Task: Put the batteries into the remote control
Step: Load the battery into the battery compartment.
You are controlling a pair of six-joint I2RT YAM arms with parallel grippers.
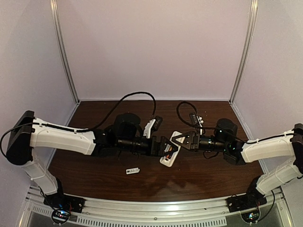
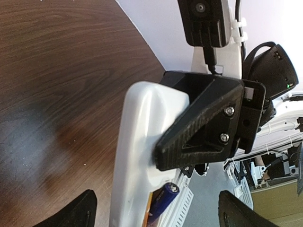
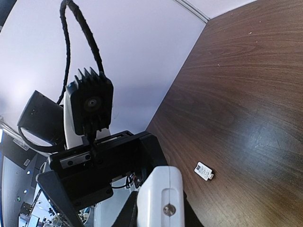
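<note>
1. The remote control [image 1: 171,147] sits over the middle of the surface [image 1: 94,118], between the two arms. Its long axis runs from the far right toward the near left in the top view.
2. The right gripper [image 1: 178,141] has its jaws pinching the remote control at the far end. The left wrist view shows one black finger [image 2: 203,125] pressed flat against the white body, while the opposite finger is hidden behind the handset.
3. The left gripper [image 1: 166,148] is at the near end of the remote control with its jaws spread wide. Its fingers [image 2: 71,215] stand on either side of the handset, and contact is not visible in any view.
4. The purple battery [image 2: 164,199] lies lengthwise in the open recess of the remote control, with its metal tip pointing toward the right gripper.
5. The orange battery [image 1: 168,154] shows as a reddish strip in the same recess, alongside the purple one. Whether either cell is fully seated cannot be told.
6. The remote control is lifted off the surface.
7. A small white cover piece [image 1: 133,170] lies flat on the surface near the front edge, well apart from the handset and below the left forearm in the top view.
</note>
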